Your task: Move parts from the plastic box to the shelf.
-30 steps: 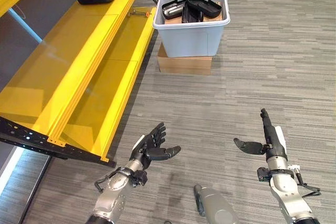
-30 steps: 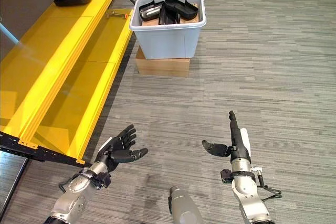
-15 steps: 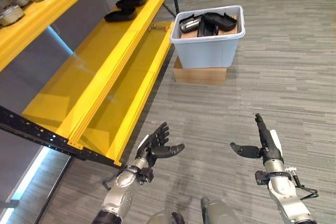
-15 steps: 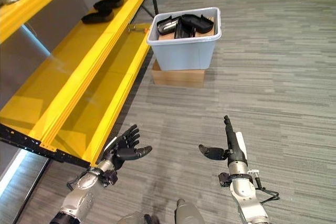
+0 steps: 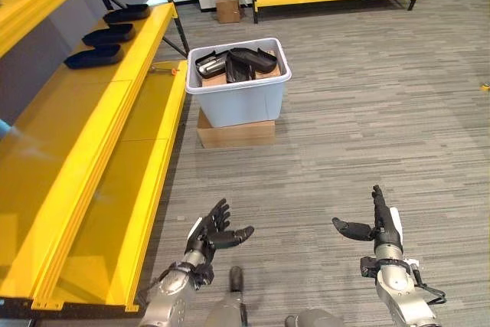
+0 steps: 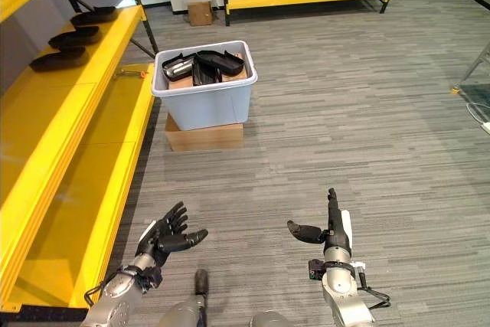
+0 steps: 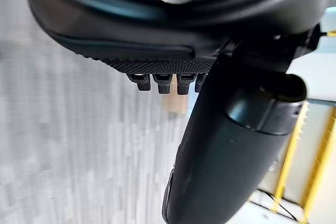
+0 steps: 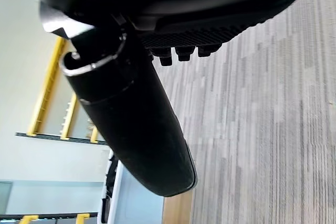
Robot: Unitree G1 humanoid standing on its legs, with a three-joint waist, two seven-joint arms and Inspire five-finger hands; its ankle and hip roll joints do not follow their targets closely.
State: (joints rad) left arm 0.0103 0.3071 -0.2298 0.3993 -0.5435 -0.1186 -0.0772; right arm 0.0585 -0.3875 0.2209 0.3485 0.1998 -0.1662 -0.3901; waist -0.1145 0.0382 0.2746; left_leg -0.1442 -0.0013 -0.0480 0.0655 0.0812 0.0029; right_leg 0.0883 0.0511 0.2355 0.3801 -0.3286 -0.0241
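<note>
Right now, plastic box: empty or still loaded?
Still loaded. The plastic box holds several dark parts piled to its rim; both hands are open and empty.

Ahead of your left hand's fingers [image 5: 218,213] and right hand's fingers [image 5: 377,203], well apart, the plastic box [image 5: 239,97] sits on a cardboard box [image 5: 234,133], parts [image 5: 233,62] inside. The shelf [image 5: 84,120] runs along your left, bearing trays [image 5: 93,57].

The plastic box [image 5: 237,97] is pale grey-blue, open-topped and upright, seated on a flat cardboard carton [image 5: 236,132] on the floor just beside the yellow shelf [image 5: 73,151]. Black tray-shaped parts [image 5: 237,60] lie stacked and tilted inside it. Three similar black parts [image 5: 107,36] rest in a row on the shelf.
</note>
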